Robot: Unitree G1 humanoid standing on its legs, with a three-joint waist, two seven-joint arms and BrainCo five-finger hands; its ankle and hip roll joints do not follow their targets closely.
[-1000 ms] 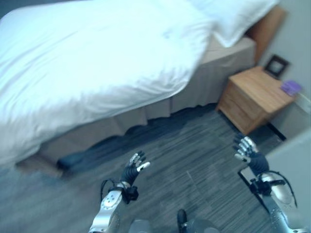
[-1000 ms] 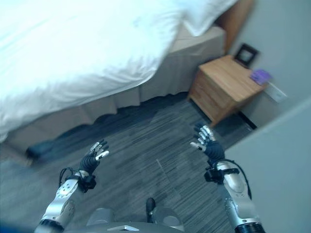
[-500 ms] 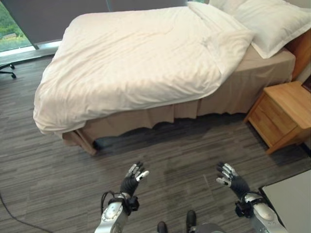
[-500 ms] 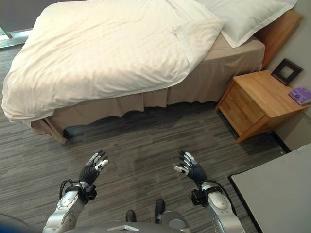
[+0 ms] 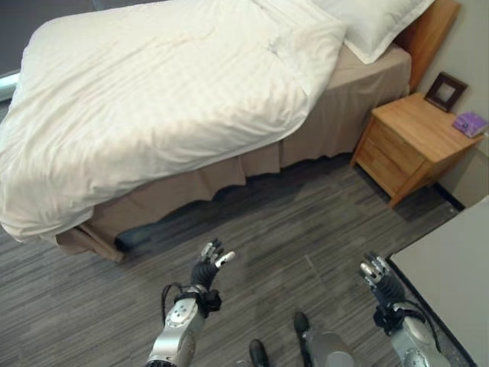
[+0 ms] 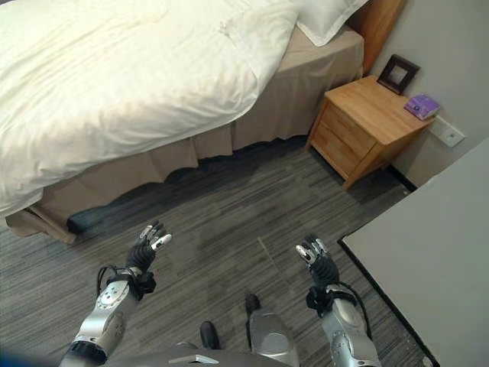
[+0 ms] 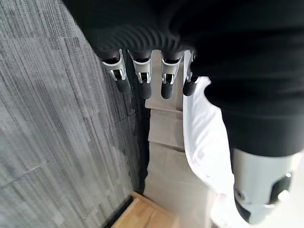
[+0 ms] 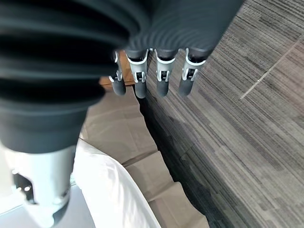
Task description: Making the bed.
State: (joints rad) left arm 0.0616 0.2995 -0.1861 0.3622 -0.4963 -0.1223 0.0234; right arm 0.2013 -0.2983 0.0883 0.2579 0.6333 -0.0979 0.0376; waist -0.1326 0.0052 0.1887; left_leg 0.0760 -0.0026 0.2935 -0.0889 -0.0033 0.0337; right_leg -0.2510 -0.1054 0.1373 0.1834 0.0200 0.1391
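— how far along is the bed?
— barely begun, i'd say. the duvet (image 5: pixel 160 99) lies skewed, sagging over the near corner, its top corner folded back below the pillow (image 5: pixel 374 23).
— and the hands?
— left hand (image 5: pixel 208 267) and right hand (image 5: pixel 380 280) hover over the floor (image 5: pixel 306 222), fingers loose, holding nothing, well apart from the bed.
— anything in the way?
— a nightstand (image 5: pixel 412 141) by the headboard, a grey wall (image 6: pixel 435 260) on the right.

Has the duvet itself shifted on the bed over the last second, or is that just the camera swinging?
Cannot tell for sure, likely just the camera. The duvet hangs over the bed skirt with the same folded corner by the pillow, as before.
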